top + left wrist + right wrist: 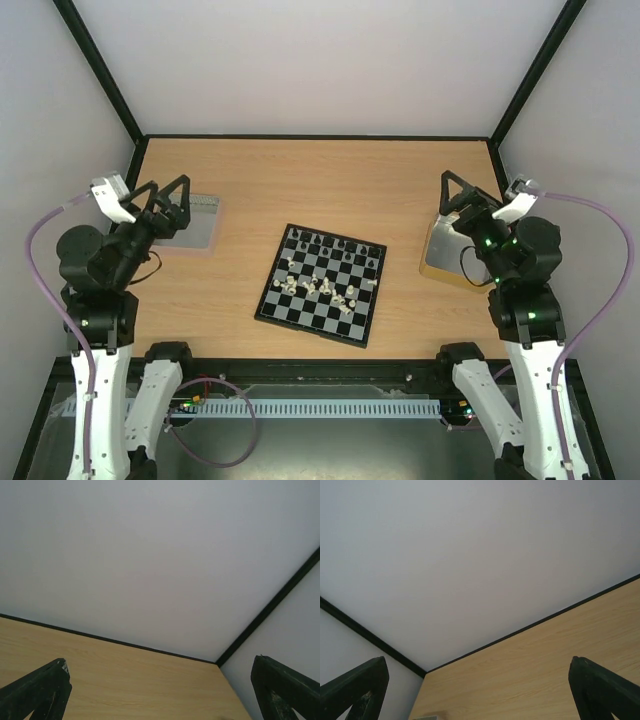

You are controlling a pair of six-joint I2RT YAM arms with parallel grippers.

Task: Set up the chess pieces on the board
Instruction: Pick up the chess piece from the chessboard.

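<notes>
The board (320, 286) lies near the middle of the wooden surface (330, 180), turned a little askew, so its corners point partly toward you. The chess pieces (322, 285) all stand or lie on it. The black pieces (331, 243) sit in a rough row along the far edge, and the cream pieces (316, 288) are scattered loosely over the middle squares. Whether any of them lie tipped over is too small to tell. From the board, the left end effector (168, 190) is well away to the left. It is raised above the left metal tray (200, 228) with its jaws spread wide and holding nothing. The right end effector (466, 190) is well away on the opposite side, above the far part of the right metal tray (438, 258), and it too is wide and holding nothing. The board sits between the two, touched by neither. In each wrist view you see the dark fingers (42, 690) (602, 685) far apart at the bottom corners. Between them are only the wood surface and the white enclosure wall (150, 555).
</notes>
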